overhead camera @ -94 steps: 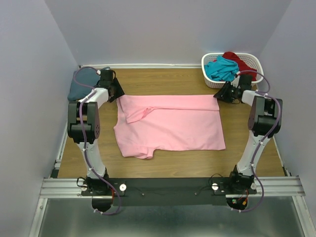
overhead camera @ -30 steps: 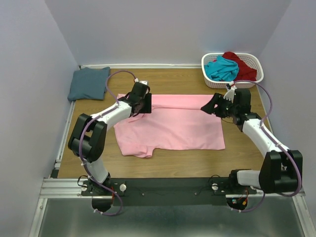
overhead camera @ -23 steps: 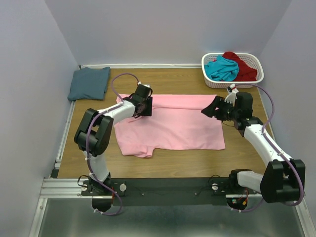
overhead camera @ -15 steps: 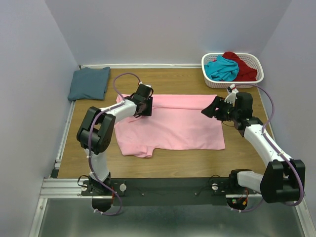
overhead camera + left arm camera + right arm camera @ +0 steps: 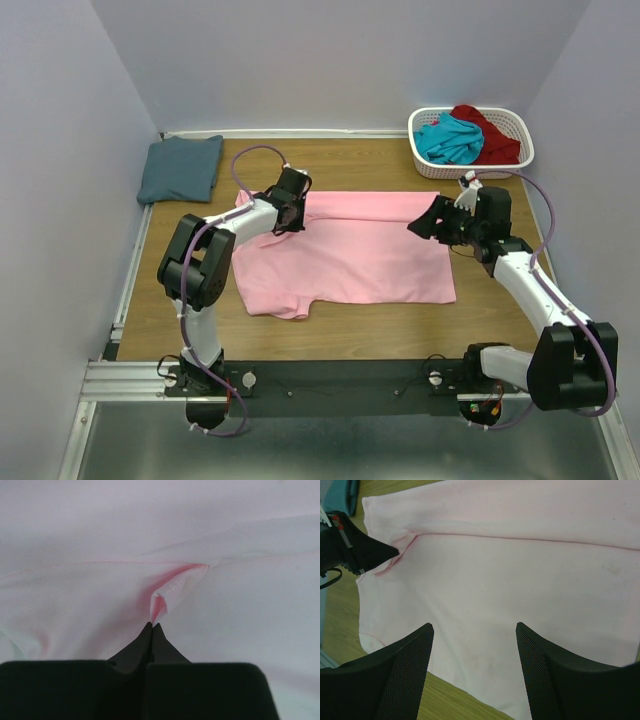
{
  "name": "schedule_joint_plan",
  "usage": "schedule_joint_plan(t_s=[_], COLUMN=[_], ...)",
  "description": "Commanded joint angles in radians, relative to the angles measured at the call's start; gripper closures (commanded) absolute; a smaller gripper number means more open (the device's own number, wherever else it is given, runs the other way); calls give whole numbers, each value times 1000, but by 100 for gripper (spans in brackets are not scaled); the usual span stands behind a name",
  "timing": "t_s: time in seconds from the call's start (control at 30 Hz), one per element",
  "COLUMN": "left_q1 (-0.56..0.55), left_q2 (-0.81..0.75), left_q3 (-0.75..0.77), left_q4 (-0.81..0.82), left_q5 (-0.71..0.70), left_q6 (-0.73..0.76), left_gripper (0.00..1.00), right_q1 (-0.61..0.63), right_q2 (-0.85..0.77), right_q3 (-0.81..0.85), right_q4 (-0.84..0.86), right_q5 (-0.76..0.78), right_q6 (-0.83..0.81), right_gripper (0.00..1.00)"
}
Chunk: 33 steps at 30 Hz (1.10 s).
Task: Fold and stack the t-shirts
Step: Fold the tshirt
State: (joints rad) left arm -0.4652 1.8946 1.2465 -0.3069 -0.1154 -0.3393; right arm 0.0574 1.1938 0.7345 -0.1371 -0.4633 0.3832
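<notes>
A light pink t-shirt [image 5: 345, 250] lies spread flat in the middle of the table. My left gripper [image 5: 296, 215] rests on its far left part, near the sleeve. In the left wrist view the left gripper [image 5: 152, 626] is shut, with a small puckered fold of the pink t-shirt [image 5: 165, 597] pinched at its tips. My right gripper [image 5: 425, 222] hovers over the shirt's far right corner. The right gripper [image 5: 475, 627] is open, with nothing between its fingers and the pink t-shirt [image 5: 520, 570] below it. A folded slate blue-grey t-shirt [image 5: 180, 168] lies at the far left.
A white slotted basket [image 5: 425, 160] at the far right corner holds a teal t-shirt [image 5: 448, 140] and a dark red t-shirt [image 5: 490, 130]. Bare wood shows in front of the pink shirt. Walls close in on both sides.
Both arms have come in from the far corners onto the pink shirt. Within the last second the left gripper has shut on a pinch of cloth. The right arm has risen, and its gripper has opened wider.
</notes>
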Motion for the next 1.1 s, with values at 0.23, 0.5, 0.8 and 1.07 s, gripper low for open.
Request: schedule_joint_plan(t_s=[0.23, 0.5, 0.8, 1.07], left_q1=[-16, -26, -33, -33], left_q2=[-14, 24, 12, -11], left_q3=[59, 80, 56, 70], left_q4=[-106, -113, -109, -46], left_q5=[13, 62, 63, 33], left_q6=[-46, -96, -113, -99], left_gripper=[100, 98, 54, 22], right_q1=[-1, -2, -1, -1], right_q2=[6, 10, 20, 26], right_q3=[-10, -14, -17, -15], right_q4=[-24, -24, -24, -24], right_q5=[-17, -18, -23, -29], right_q6=[-14, -18, -21, -21], right_gripper=[25, 25, 25, 25])
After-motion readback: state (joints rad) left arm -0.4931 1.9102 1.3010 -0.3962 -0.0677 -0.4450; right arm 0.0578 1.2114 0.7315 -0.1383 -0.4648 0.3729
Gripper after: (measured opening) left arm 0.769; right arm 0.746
